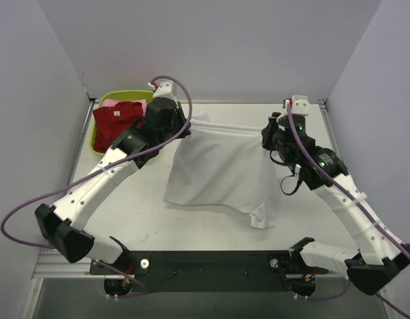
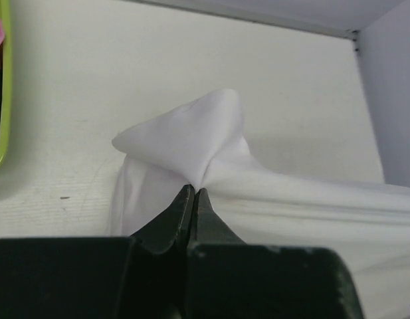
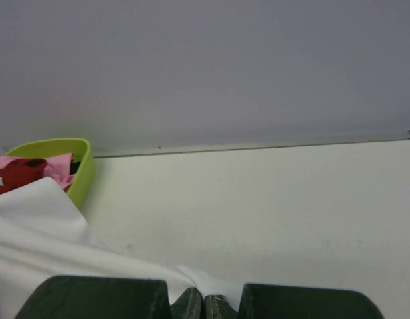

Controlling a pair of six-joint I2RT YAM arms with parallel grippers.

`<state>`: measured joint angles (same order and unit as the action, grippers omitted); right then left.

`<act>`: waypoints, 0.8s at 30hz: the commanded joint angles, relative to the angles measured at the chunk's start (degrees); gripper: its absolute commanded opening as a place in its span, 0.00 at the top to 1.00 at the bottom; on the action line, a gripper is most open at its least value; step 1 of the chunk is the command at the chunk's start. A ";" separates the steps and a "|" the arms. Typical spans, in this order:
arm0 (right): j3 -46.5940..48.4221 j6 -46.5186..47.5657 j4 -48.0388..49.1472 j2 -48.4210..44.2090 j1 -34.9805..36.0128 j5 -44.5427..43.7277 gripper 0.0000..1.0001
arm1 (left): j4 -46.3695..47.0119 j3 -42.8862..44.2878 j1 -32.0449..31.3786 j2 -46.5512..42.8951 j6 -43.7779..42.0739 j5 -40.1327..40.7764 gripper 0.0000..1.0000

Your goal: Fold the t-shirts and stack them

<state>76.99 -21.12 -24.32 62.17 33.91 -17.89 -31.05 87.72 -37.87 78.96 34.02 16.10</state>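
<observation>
The left arm (image 1: 102, 176) reaches to the far left of the worktop (image 1: 135, 206), and its jaws are closed tight on a corner of the white t-shirt (image 1: 218, 169). In the left wrist view the cloth bunches into a peaked fold just beyond the fingertips (image 2: 181, 209). The right arm (image 1: 344, 199) reaches to the far right, and its jaws are likewise pressed together on the opposite end of the same edge; the right wrist view shows the white cloth running in to the closed tips at the bottom of the frame. The gripped edge of the white t-shirt is drawn into a straight line between the two arms, near the far edge of the worktop. The remainder of the garment spreads toward the arm bases, with its near right corner trailing lowest. The dark red t-shirt (image 1: 118, 123) lies crumpled in the lime-green basin (image 1: 123, 94) at the far left corner, just beside the left arm. The pink t-shirt (image 1: 115, 103) lies under it, showing at the far side.
</observation>
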 commanded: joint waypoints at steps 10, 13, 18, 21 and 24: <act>-2.78 -1.64 6.37 28.39 -14.14 -7.77 0.00 | -8.68 12.91 9.48 35.49 -3.35 16.68 0.07; -7.89 -0.93 9.55 20.04 -13.52 -8.04 0.00 | -6.32 9.06 9.48 28.31 -3.43 15.73 0.06; -11.51 -2.69 1.91 9.83 -8.53 -10.92 0.00 | -7.18 -1.47 7.64 14.25 -2.47 13.87 0.06; -14.67 -5.31 -2.74 2.71 -5.53 -14.19 0.00 | -7.53 -7.90 4.92 5.81 -0.81 13.70 0.05; -17.66 -9.71 -8.72 -3.71 -4.56 -11.47 0.00 | -8.50 -16.86 2.54 -1.23 2.52 11.68 0.05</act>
<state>63.94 -25.10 -21.89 62.39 28.69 -27.46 -37.08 79.70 -32.67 84.29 32.29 29.41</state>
